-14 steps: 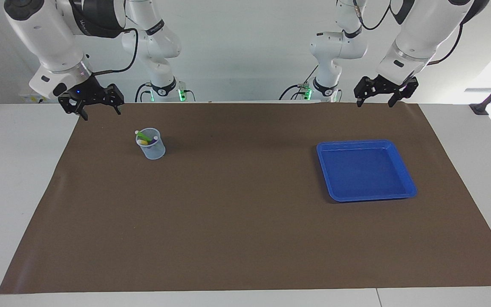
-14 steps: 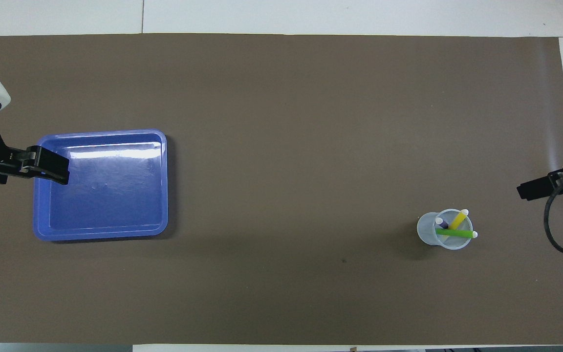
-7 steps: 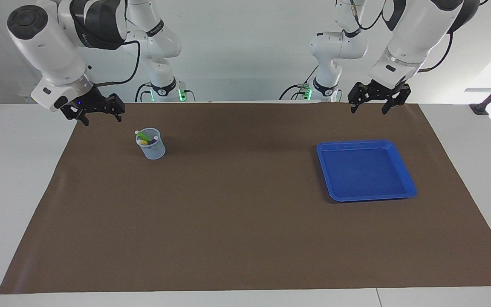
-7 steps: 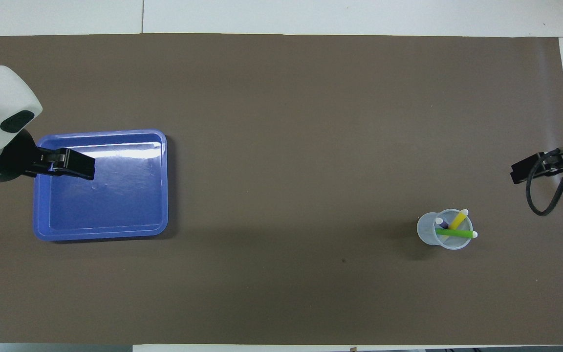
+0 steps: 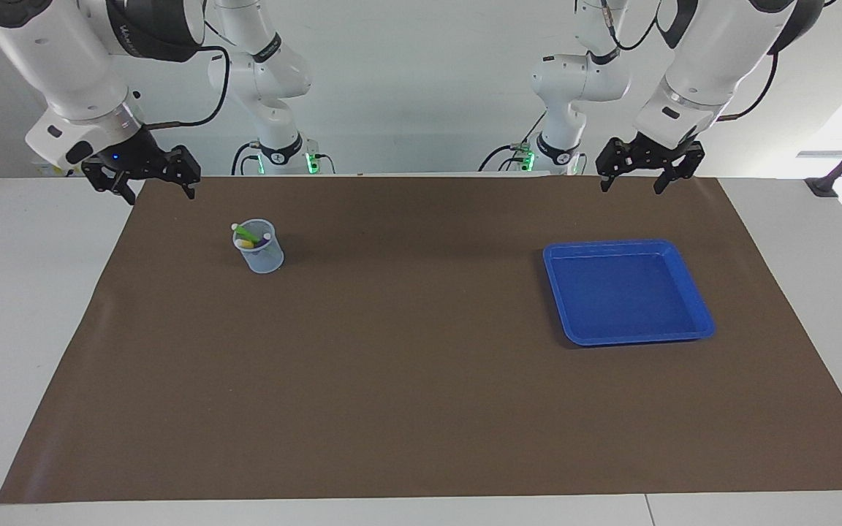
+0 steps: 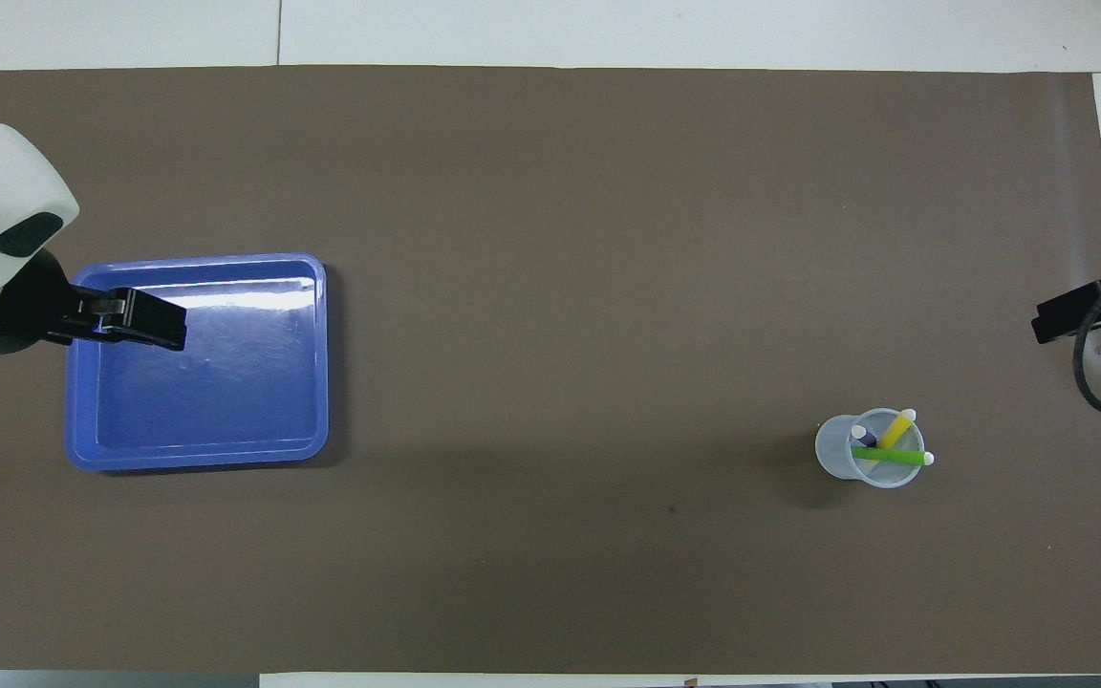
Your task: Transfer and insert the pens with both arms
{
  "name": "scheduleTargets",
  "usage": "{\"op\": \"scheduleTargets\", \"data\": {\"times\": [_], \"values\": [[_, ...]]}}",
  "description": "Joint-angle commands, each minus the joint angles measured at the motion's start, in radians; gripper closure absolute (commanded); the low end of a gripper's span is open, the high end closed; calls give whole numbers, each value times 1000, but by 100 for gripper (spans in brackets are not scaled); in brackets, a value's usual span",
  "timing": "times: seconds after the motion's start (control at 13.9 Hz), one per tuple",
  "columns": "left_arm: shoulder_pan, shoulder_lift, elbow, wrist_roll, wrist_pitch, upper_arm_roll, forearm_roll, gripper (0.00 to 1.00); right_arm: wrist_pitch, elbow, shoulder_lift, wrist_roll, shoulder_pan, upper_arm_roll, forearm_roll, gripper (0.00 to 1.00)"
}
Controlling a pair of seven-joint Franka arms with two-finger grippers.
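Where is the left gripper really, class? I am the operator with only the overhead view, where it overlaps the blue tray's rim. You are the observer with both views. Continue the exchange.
Observer: In the facing view the left gripper hangs raised in the air, well above the blue tray, touching nothing.
Operator: And the right gripper? I see only its tip.
Observer: The right gripper is raised too, with open, empty jaws, apart from the cup that holds the pens.

Pens' (image 6: 880,444) lower ends inside cup (image 6: 835,454)
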Motion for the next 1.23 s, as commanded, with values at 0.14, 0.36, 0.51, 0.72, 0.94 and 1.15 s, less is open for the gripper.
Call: {"op": "scheduleTargets", "data": {"times": [0.14,0.36,0.51,0.72,0.94,1.15], "values": [[-8,-2,11,1,-22,10,-9,0,-19,13,7,18,-9,9,0,0],[-5,-4,10,3,-31,12,-9,0,-42,58,24,17,-12,-1,2,0],[-2,-4,10,3,-31,14,-9,0,-42,55,23,18,-12,-4,3,0],[5,-4,11,3,-31,14,-9,0,-45,67,26,18,-12,-3,3,0],[5,-4,10,3,-31,14,-9,0,-45,66,23,18,-12,-3,3,0],[5,-4,10,3,-31,14,-9,0,-45,66,23,18,-12,3,2,0]]}}
